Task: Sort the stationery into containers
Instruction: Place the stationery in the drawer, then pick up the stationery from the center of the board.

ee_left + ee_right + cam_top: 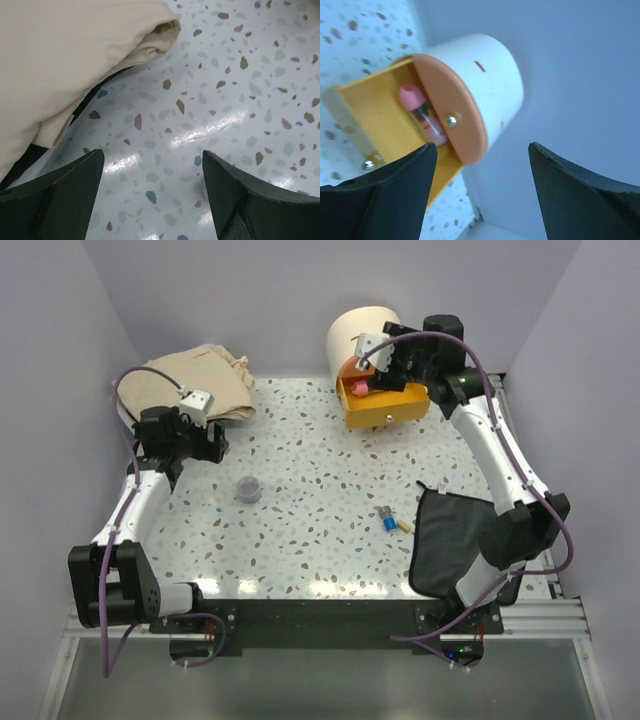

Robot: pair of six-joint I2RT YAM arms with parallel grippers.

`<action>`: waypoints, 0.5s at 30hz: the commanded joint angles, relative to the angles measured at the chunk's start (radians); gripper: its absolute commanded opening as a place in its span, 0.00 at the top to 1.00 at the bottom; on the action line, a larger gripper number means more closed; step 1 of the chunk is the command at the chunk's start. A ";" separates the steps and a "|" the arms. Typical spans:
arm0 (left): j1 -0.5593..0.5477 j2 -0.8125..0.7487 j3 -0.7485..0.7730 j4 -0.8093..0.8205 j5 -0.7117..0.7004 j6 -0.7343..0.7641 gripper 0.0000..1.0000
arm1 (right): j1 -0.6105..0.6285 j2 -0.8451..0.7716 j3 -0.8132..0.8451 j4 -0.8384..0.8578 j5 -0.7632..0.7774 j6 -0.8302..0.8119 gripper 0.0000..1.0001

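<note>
A: First, the pink tube [422, 115]?
B: Lying lengthwise in the orange drawer [375, 110], free of both fingers. Nothing else visible in there beside it.

A: And the right gripper [482, 160]?
B: Hanging just above that drawer, jaws wide, nothing between them. Most likely the tail of a drop-off.

A: How to finish it well?
B: Lift straight up before swinging aside. Keep clear of the round orange face and its gold knob [451, 120], so as not to shove the drawer or tip the cream box [362, 328]. Then on to the loose pieces.

A: Which ones?
B: A grey pot [249, 489] alone at mid-table [320, 440]. Also the blue and yellow pieces [392, 522], just beside the left edge of the black pouch [450, 535].

A: Anything in the pouch?
B: Impossible to tell from above: flat on the near right, partly under the right arm.

A: Left gripper [152, 165]?
B: Wide as well, empty, low over bare tabletop next to a beige cloth bag [60, 60], close to the grey pot left to sort.
</note>
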 commanded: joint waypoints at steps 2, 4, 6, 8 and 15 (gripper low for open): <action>0.012 -0.107 0.011 -0.177 -0.094 0.328 0.14 | 0.124 0.013 -0.008 -0.264 -0.275 0.140 0.21; 0.018 -0.164 -0.067 -0.139 -0.139 0.359 0.12 | 0.216 0.054 0.002 -0.361 -0.343 0.124 0.21; 0.026 -0.224 -0.126 -0.110 -0.182 0.344 0.06 | 0.267 0.109 0.007 -0.369 -0.405 0.165 0.19; 0.035 -0.250 -0.141 -0.107 -0.213 0.270 0.04 | 0.324 0.163 0.030 -0.346 -0.445 0.225 0.17; 0.126 -0.232 -0.102 -0.156 -0.328 -0.035 0.00 | 0.422 0.513 0.365 -0.383 -0.499 0.449 0.01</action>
